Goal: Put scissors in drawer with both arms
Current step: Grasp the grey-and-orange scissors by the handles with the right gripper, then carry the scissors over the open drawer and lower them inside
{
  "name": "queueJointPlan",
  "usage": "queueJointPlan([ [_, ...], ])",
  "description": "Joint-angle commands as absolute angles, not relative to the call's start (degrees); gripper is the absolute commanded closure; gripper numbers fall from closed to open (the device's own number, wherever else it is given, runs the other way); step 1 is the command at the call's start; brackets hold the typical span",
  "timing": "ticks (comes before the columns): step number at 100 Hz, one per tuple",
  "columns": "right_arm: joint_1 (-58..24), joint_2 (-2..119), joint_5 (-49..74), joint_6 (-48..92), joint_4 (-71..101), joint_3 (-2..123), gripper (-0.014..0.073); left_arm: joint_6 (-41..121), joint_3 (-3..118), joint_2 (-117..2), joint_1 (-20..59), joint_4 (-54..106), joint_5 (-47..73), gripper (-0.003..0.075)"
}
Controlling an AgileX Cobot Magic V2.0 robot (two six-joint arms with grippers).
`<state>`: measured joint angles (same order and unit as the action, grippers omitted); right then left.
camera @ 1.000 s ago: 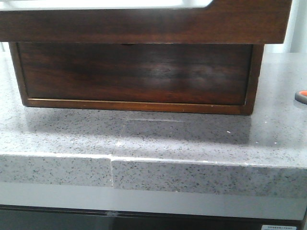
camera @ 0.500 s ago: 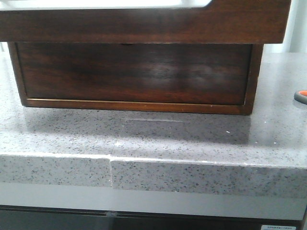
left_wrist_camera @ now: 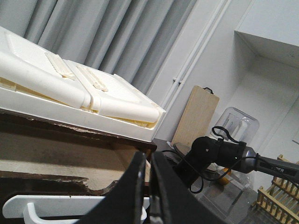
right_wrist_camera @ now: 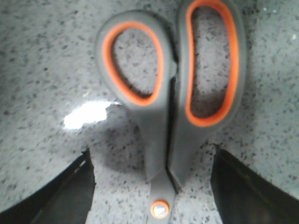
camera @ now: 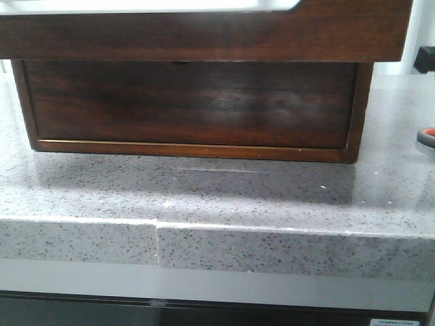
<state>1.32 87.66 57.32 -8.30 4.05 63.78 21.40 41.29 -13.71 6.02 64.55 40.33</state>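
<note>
The scissors (right_wrist_camera: 173,88) lie flat on the speckled counter, with grey handles and orange-lined loops. My right gripper (right_wrist_camera: 154,191) is open just above them, one finger (right_wrist_camera: 56,196) on each side of the shanks and not touching. In the front view only a handle tip (camera: 427,136) shows at the far right edge. The dark wood drawer (camera: 190,105) is open in the wooden box. My left gripper (left_wrist_camera: 148,161) is shut and empty, raised beside the box's upper edge, and it is out of the front view.
A white container sits on top of the wooden box (camera: 204,30). A dark part of my right arm (camera: 427,60) shows at the front view's right edge, and the arm also appears in the left wrist view (left_wrist_camera: 219,151). The counter's front edge (camera: 217,227) is near.
A dark part of my right arm has come into the front view at the upper right, above the scissors' handle. The drawer and box have not moved.
</note>
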Motion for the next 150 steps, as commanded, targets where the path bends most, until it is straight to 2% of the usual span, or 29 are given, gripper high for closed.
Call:
queueJointPlan([
  [1, 1.29, 86.80, 55.63, -9.50, 3.04, 64.85, 0.0127, 21.59, 43.05, -14.48, 6.16, 67.45, 37.39, 0.0740],
  [22, 1.40, 88.45, 53.91, -10.86, 2.88, 62.13, 0.0132, 21.59, 43.05, -14.48, 6.16, 67.45, 37.39, 0.0740],
  [32, 1.40, 88.69, 52.61, -11.19, 2.88, 60.72, 0.0196, 21.59, 43.05, -14.48, 6.16, 67.45, 37.39, 0.0740],
  [46, 1.40, 88.69, 52.49, -11.19, 2.88, 59.97, 0.0385, 21.59, 43.05, -14.48, 6.16, 67.45, 37.39, 0.0740],
  [59, 1.40, 88.37, 52.48, -11.19, 2.88, 59.97, 0.0671, 21.59, 43.05, -14.48, 6.16, 67.45, 37.39, 0.0740],
  [75, 1.40, 85.38, 52.06, -10.83, 2.88, 60.58, 0.0664, 21.59, 43.05, -14.48, 6.16, 67.45, 37.36, 0.0740],
  [93, 1.16, 74.41, 52.26, -8.98, 2.88, 64.62, 0.0664, 21.59, 43.05, -14.48, 6.16, 66.73, 37.71, 0.0740],
  [118, -0.75, 62.51, 53.44, -3.11, 2.88, 80.75, 0.0660, 21.68, 43.05, -14.59, 6.16, 59.02, 40.39, 0.0740],
  [133, -4.21, 61.07, 54.71, 2.51, 5.26, 92.35, 0.0660, 22.01, 43.05, -14.59, 6.16, 57.15, 40.98, 0.0740],
  [150, -11.28, 61.86, 53.16, 17.11, 16.97, 100.63, 0.0660, 22.40, 43.05, -14.59, 6.16, 57.15, 40.87, 0.0740],
])
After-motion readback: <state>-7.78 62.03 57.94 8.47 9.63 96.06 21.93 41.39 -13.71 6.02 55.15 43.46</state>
